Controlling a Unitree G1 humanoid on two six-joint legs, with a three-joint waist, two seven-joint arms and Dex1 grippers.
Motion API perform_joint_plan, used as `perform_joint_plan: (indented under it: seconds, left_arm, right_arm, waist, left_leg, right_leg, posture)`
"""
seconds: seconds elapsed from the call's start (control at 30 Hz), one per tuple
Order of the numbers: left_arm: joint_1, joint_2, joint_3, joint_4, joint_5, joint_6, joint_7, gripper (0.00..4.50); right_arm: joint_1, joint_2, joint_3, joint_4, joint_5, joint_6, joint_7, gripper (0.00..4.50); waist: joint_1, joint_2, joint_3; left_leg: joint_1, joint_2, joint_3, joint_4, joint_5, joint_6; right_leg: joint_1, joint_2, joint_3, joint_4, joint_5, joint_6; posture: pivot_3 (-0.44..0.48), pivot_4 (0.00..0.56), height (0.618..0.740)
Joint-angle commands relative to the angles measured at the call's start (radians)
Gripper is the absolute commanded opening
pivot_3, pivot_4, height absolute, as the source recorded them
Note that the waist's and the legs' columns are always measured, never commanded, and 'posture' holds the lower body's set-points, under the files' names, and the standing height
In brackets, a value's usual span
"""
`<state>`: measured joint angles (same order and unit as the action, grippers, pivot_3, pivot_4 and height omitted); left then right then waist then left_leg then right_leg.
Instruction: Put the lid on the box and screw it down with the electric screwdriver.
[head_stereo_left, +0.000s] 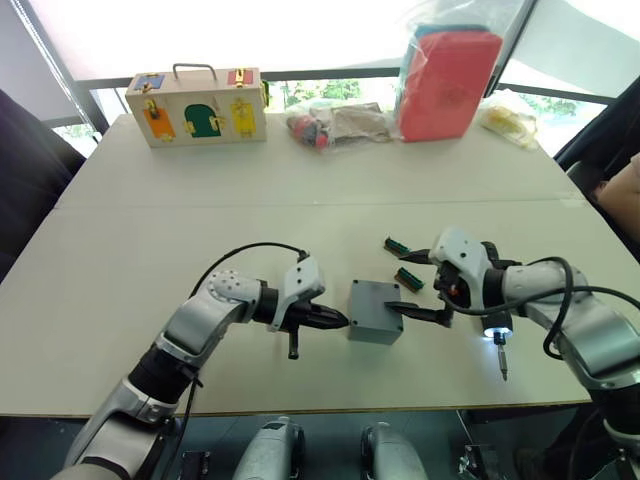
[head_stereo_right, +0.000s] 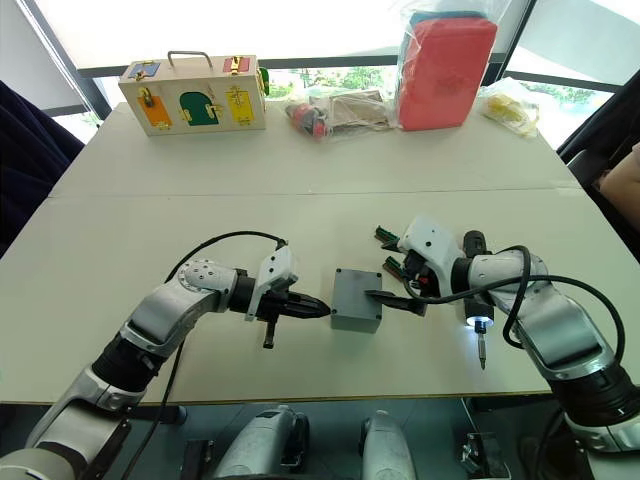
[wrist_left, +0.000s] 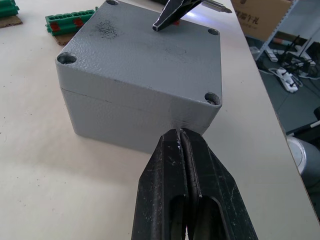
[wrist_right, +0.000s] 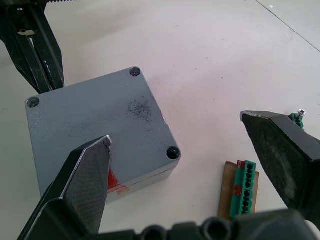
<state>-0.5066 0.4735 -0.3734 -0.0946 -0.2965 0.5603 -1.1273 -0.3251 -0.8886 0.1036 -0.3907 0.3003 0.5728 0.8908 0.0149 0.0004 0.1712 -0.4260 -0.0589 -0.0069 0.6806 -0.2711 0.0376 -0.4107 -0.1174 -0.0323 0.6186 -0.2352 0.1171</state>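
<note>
Left pincer (wrist_left: 182, 150) closed, touching lidded box (wrist_left: 125, 107).

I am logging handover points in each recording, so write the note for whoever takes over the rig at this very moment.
Left gripper: shut, tips at a lower corner of the box, apparently bracing it.
Right gripper: open, empty, one finger above the lid.
Electric screwdriver: beside the right wrist, light on, bit pointing away from the box, not between the fingers.
Done: the lid sits square on the box, with the seam closed.
Left: drive the four corner screws. The holes look dark, and I cannot tell whether any screws are in them.
</note>
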Motion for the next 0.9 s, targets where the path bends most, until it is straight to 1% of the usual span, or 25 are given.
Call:
perform_joint_plan:
  seconds: [0.03, 0.3, 0.43, 0.53, 0.67, 0.73, 0.83, 0.9]
  left_arm:
    - [-0.008, 0.012, 0.031, -0.009, -0.012, -0.014, -0.004, 0.0]
    - [-0.035, 0.027, 0.079, 0.036, -0.024, -0.019, -0.011, 0.0]
    - [-0.065, 0.028, 0.117, 0.061, -0.046, -0.006, -0.009, 0.0]
    - [-0.07, 0.036, 0.146, 0.043, -0.079, 0.034, -0.008, 0.0]
    - [-0.062, 0.061, 0.203, -0.013, -0.127, 0.105, 0.019, 0.0]
    - [-0.054, 0.066, 0.231, -0.041, -0.155, 0.14, 0.039, 0.0]
    - [-0.05, 0.074, 0.255, -0.067, -0.181, 0.177, 0.06, 0.0]
    - [-0.043, 0.08, 0.259, -0.081, -0.188, 0.19, 0.072, 0.0]
  right_arm:
    - [-0.011, -0.006, -0.025, -0.008, -0.014, -0.018, 0.002, 4.46]
    - [-0.017, -0.022, -0.045, 0.041, -0.048, -0.064, 0.007, 4.46]
    - [-0.062, -0.021, -0.061, 0.105, -0.057, -0.076, 0.01, 4.46]
    - [-0.092, -0.003, -0.121, 0.132, -0.014, -0.02, -0.01, 4.46]
    - [-0.121, 0.063, -0.227, 0.184, 0.071, 0.093, -0.078, 4.46]
    - [-0.145, 0.109, -0.25, 0.207, 0.099, 0.139, -0.115, 4.46]
    - [-0.185, 0.159, -0.241, 0.248, 0.102, 0.166, -0.149, 4.46]
    - [-0.213, 0.198, -0.209, 0.301, 0.074, 0.143, -0.17, 4.46]
  waist:
    - [0.0, 0.0, 0.0]
    - [0.0, 0.0, 0.0]
    - [-0.001, 0.0, 0.0]
    - [-0.002, 0.0, 0.0]
    - [-0.002, 0.0, 0.0]
    - [-0.003, 0.0, 0.0]
    - [-0.002, 0.0, 0.0]
    - [-0.003, 0.0, 0.0]
  left_leg:
    - [0.0, 0.0, 0.0, 0.0, 0.0, 0.0]
    - [0.0, 0.0, 0.0, 0.0, 0.0, 0.0]
    - [0.0, 0.0, 0.0, 0.0, 0.0, 0.0]
    - [0.0, 0.0, 0.0, 0.0, 0.0, -0.001]
    - [0.0, 0.0, 0.0, 0.0, 0.001, -0.002]
    - [0.0, 0.0, 0.0, 0.0, 0.001, -0.002]
    - [0.0, 0.0, 0.0, 0.0, 0.001, -0.002]
    - [0.0, 0.0, 0.0, 0.0, 0.001, -0.002]
  right_leg:
    - [0.0, 0.0, 0.0, 0.0, 0.0, 0.0]
    - [0.0, 0.0, 0.0, 0.0, 0.0, 0.0]
    - [0.0, 0.001, 0.0, 0.0, 0.0, 0.0]
    - [0.0, 0.001, 0.0, 0.001, 0.0, 0.0]
    - [0.0, 0.001, 0.0, 0.0, 0.0, 0.0]
    - [0.0, 0.001, 0.0, 0.001, 0.0, 0.0]
    - [0.0, 0.0, 0.0, 0.001, 0.0, 0.0]
    - [-0.001, 0.0, 0.0, 0.001, 0.0, 0.0]
  posture:
    - [0.0, 0.15, 0.74]
    - [0.0, 0.15, 0.74]
    - [0.0, 0.15, 0.74]
    - [0.0, 0.15, 0.74]
    - [0.0, 0.15, 0.74]
    - [0.0, 0.15, 0.74]
    - [0.0, 0.15, 0.74]
    - [0.0, 0.15, 0.74]
